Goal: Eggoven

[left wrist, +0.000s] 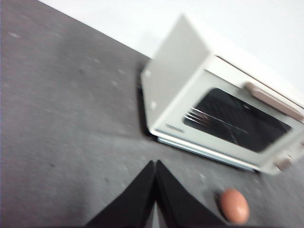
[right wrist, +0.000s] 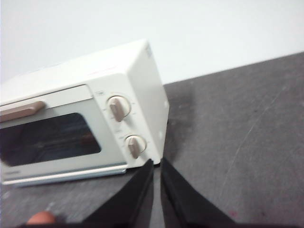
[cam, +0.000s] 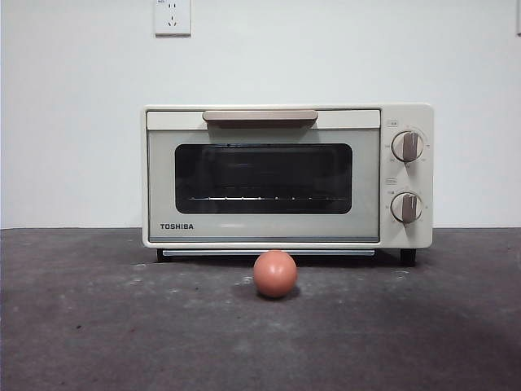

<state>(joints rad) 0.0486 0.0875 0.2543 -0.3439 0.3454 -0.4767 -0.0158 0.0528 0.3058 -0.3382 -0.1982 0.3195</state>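
A cream Toshiba toaster oven (cam: 286,175) stands at the back of the dark table, door closed, with a tan handle (cam: 260,116) and two grey knobs (cam: 406,147). A small orange-brown egg (cam: 275,273) lies on the table just in front of the oven's door. The oven (left wrist: 223,114) and egg (left wrist: 234,205) also show in the left wrist view. My left gripper (left wrist: 155,164) is shut and empty, above the table left of the oven. My right gripper (right wrist: 156,164) is shut and empty, near the oven's (right wrist: 80,118) knob side; the egg (right wrist: 42,218) shows at the frame's edge. Neither gripper shows in the front view.
The dark grey table (cam: 98,326) stretches in front of and beside the oven. A white wall with a socket (cam: 172,16) stands behind it.
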